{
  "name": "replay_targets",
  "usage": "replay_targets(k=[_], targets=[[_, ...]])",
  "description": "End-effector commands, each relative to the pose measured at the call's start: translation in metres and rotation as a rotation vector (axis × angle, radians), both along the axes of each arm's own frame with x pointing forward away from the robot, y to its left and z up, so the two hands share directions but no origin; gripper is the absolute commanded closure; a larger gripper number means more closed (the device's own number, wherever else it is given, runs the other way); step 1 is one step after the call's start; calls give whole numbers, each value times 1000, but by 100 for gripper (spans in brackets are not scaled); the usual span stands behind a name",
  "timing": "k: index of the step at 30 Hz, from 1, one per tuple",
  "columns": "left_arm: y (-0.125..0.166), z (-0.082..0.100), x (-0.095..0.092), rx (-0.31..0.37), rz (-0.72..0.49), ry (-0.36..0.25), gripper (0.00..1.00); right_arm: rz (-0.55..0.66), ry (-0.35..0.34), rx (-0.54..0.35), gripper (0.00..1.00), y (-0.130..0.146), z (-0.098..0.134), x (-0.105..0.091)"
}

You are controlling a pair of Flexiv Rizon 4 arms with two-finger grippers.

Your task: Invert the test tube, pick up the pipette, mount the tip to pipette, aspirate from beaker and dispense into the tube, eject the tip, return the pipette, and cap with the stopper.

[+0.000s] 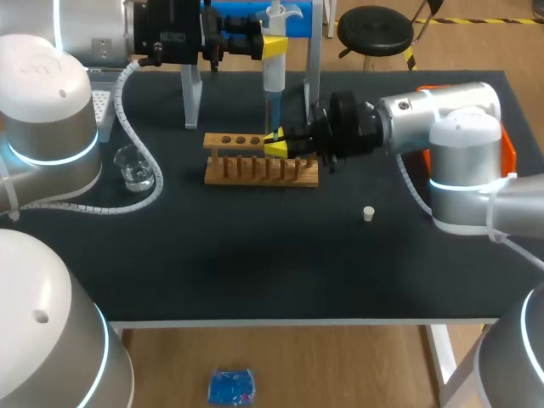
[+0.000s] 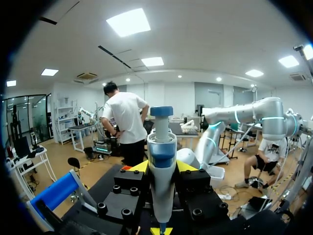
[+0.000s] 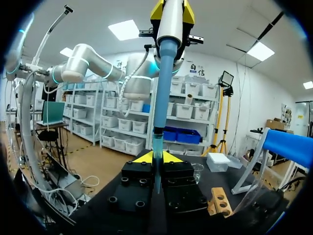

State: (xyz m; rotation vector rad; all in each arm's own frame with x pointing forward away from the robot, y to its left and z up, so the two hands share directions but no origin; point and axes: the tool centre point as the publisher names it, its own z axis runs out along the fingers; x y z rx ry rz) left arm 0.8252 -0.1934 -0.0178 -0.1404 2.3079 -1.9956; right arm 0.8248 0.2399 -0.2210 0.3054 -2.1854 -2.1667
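left arm comes in from the left w/ its left tool (image 1: 274,44) up at the back of the surface (image 1: 255,255), clamped on the pipette (image 1: 273,76), one yellow tip each side of the body. pipette hangs upright, plunger end up, narrow end down. in the left wrist view the left tool (image 2: 162,169) shows the same: both fingers pressed on the pipette (image 2: 161,156), blue button on top.

right arm reaches in from the right, right tool (image 1: 276,144) lying sideways just over the back rail of the wooden rack (image 1: 255,170). its yellow tips are close together; in the right wrist view the right tool (image 3: 156,157) is clamped on a thin clear tube (image 3: 156,176), held upright. pipette (image 3: 166,58) comes straight down from above & its tip (image 3: 157,139) meets the tube mouth right at the yellow tips. how deep it sits, can't tell.

rack (image 3: 220,199) lies beside the right tool in that view, holes up. beaker (image 1: 134,167) stands near the left side of the surface, well apart from the rack, inside a loop of the left arm's white cable; also seen ahead of the right tool (image 3: 197,171). stopper (image 1: 368,213) sits alone on the surface, right of the rack & nearer the front edge. tip box (image 1: 102,106) is at the back left. white stand (image 1: 191,98) straddles the area behind the rack.
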Motion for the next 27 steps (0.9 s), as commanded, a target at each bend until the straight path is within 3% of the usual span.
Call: replay_targets(k=[1, 11, 20, 27], targets=[[0, -3, 1, 3, -3, 1, 100, -1, 9, 8, 100, 2, 3, -1], [0, -3, 1, 3, -3, 1, 100, -22, 4, 41, 100, 4, 3, -1], [0, -3, 1, 3, -3, 1, 100, -47, -76, 45, 100, 5, 5, 2], [0, -3, 1, 3, -3, 1, 100, -49, -60, 56, 100, 6, 6, 3]])
